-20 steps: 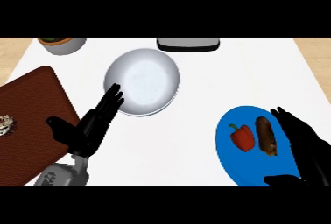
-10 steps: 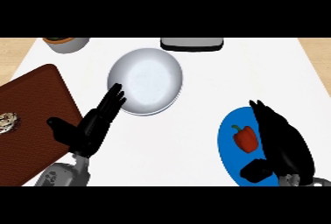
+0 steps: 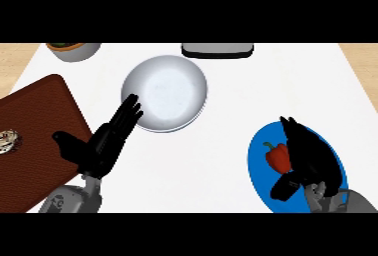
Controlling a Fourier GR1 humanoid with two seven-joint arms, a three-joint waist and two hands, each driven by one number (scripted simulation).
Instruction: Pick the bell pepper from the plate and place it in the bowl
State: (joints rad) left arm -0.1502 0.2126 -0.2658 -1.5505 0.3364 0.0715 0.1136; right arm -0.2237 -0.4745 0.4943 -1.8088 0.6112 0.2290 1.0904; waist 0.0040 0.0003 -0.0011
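You cannot see much of the blue plate (image 3: 260,172): the right hand (image 3: 314,157) lies over its right side, and the plate's near rim runs out at the lower edge of the view. The bell pepper (image 3: 277,156) shows only its left part beside that hand; whether the hand touches it, you cannot tell. At the counter's far edge, a grey pot (image 3: 72,50) and a dark tray (image 3: 218,50) are cut off. The small object (image 3: 7,141) on the brown board (image 3: 37,130) is clipped at the left edge and too unclear to name.

The right hand (image 3: 310,157) lies over the blue plate (image 3: 260,170) near the counter's lower right corner, its fingers straight beside the red bell pepper (image 3: 277,157).
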